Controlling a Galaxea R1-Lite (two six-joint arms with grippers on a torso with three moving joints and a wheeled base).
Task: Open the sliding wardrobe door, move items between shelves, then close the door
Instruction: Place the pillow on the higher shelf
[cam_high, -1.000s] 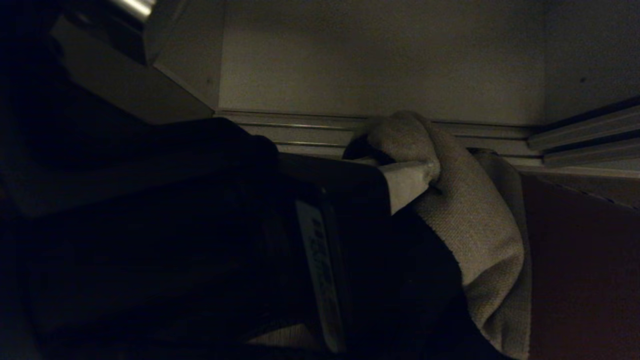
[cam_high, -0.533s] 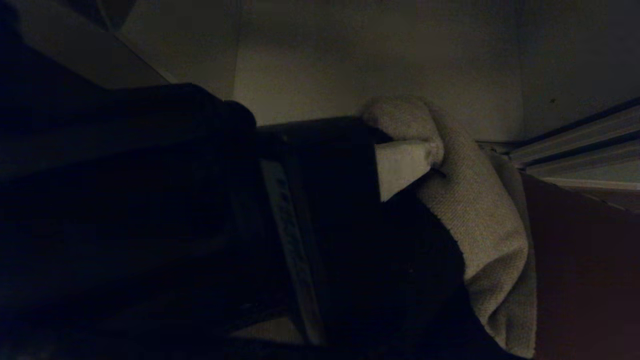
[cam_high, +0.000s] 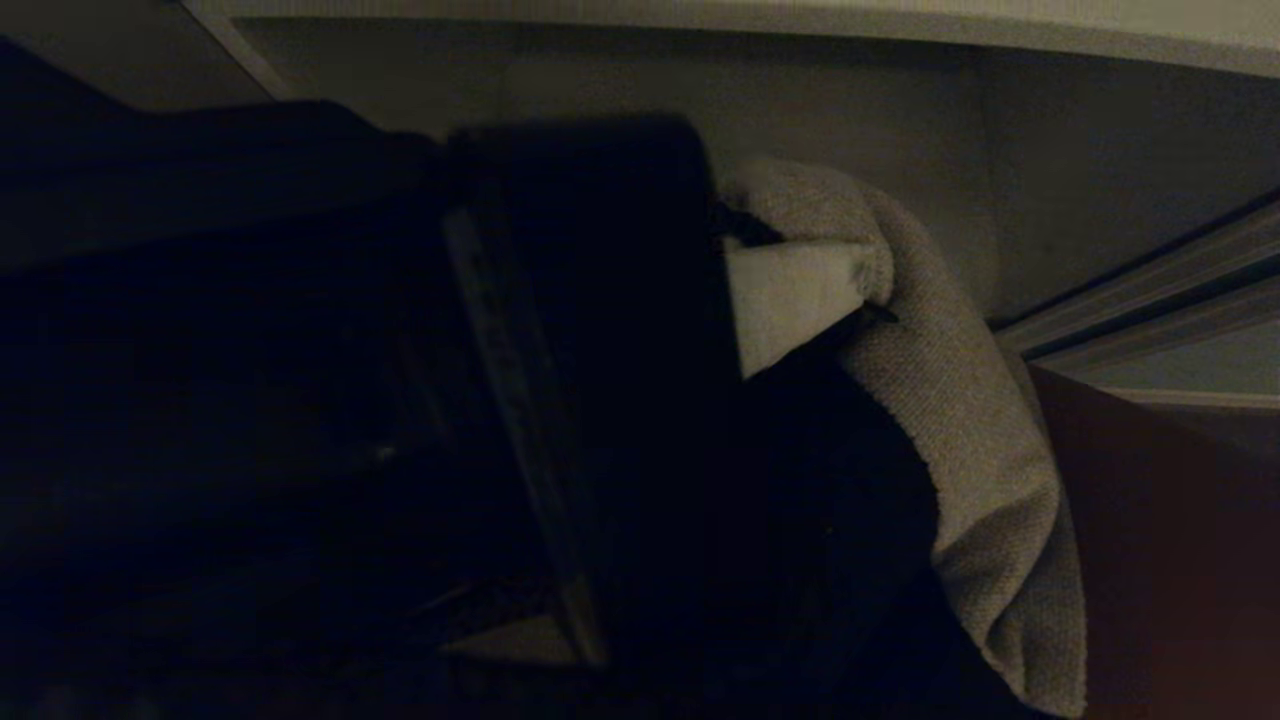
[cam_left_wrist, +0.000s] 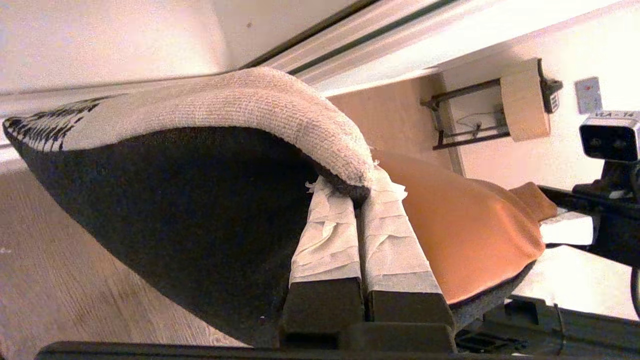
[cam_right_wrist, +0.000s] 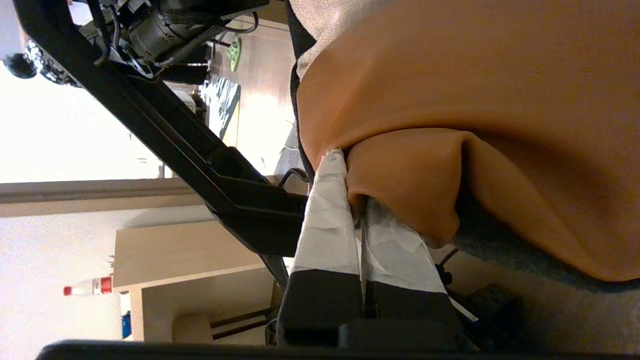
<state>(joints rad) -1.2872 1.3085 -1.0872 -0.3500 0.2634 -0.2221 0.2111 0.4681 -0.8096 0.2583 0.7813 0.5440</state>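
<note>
So we're in the middle of the "move items between shelves" step, carrying the cushion (cam_left_wrist: 210, 120) with both arms at once. The left end effector (cam_left_wrist: 357, 187) is pinching the beige corner of the cushion, its taped fingers (cam_left_wrist: 330, 235) pressed together on the seam. The right end effector (cam_right_wrist: 356, 212) is doing the same on the rust-brown side, fingers clamped on a fold of that fabric. The cushion is hanging in the air between the two, not resting on anything we can make out.

In the head view we're looking into the dim wardrobe: the left arm is filling most of the picture, reaching forward and low, with the beige corner bunched over its fingertip. A pale shelf (cam_high: 900, 25) edge is running along the top, and the ribbed upright edges of the sliding doors are off to the right.

Our guess for the next move: lift both arms together, keep the cushion level, and slide it onto a shelf before letting go. Only the door edges are identifiable from here.
</note>
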